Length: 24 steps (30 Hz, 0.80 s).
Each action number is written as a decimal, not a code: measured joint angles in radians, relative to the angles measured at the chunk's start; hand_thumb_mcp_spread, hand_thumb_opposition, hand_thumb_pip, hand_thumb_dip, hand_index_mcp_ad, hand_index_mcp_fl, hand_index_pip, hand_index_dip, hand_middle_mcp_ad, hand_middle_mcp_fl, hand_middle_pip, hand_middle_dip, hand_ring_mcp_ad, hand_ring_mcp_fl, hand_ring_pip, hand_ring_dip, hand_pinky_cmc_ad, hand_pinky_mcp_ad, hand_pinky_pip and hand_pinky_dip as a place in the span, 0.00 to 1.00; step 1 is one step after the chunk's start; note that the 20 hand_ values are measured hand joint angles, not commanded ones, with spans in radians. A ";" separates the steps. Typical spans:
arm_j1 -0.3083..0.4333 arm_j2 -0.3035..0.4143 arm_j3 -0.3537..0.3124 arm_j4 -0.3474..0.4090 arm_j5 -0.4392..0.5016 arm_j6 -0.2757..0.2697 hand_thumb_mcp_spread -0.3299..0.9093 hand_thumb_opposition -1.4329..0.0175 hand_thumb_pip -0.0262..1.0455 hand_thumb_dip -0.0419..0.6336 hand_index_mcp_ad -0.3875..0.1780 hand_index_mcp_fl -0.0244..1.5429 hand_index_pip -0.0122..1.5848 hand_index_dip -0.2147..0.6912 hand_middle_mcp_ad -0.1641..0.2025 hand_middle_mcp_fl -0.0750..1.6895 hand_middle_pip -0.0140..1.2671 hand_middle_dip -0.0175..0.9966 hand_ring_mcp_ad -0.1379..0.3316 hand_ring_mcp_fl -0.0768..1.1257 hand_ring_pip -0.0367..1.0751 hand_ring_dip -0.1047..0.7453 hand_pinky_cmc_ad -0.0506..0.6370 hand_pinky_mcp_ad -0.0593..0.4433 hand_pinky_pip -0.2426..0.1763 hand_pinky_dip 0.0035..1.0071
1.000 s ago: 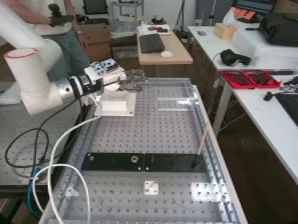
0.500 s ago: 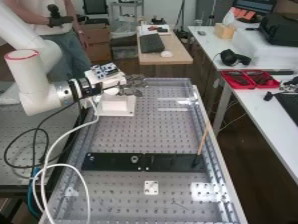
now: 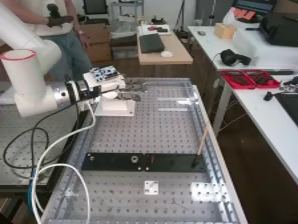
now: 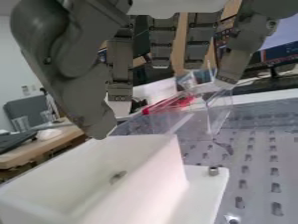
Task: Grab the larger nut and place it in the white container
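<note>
White, smooth robot arm [image 3: 32, 95], red ring [image 3: 18, 54] round it. Hand [image 3: 135, 86] dark grey. Open-topped rectangular white container [image 4: 156, 175], plain white inside and out, with flat white base [image 4: 203, 192]. Small metal nut [image 4: 213, 171] on that base: silver-grey. Long rectangular metal bench top [image 3: 120, 137]: grey, regular rows of dark holes. Long flat rectangular plates [image 3: 110, 161]: black. Small square plate [image 3: 151, 184]: white, dark dots. Thin straight stick [image 3: 203, 140]: orange-brown. Shallow compartmented tray [image 3: 231, 78]: bright red. Looping cables: one black [image 3: 33, 130], one white [image 3: 74, 131]. Flat rectangular desk [image 3: 166, 59]: pale wood tan.
</note>
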 joint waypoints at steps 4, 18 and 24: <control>-0.021 0.005 0.017 -0.007 0.006 0.004 0.55 0.39 0.78 0.39 0.39 0.03 0.98 0.17 0.60 0.04 0.11 0.19 0.58 0.07 0.23 0.26 0.56 0.67 0.37 0.75; -0.186 0.177 0.151 -0.147 0.245 0.026 0.47 0.39 0.76 0.39 0.39 0.03 0.78 0.12 0.60 0.04 0.11 0.20 0.58 0.07 0.24 0.26 0.56 0.67 0.37 0.81; -0.211 0.221 0.228 -0.254 0.376 -0.027 0.41 0.41 0.71 0.36 0.42 0.03 0.46 0.10 0.63 0.04 0.11 0.20 0.60 0.07 0.20 0.26 0.56 0.71 0.35 0.82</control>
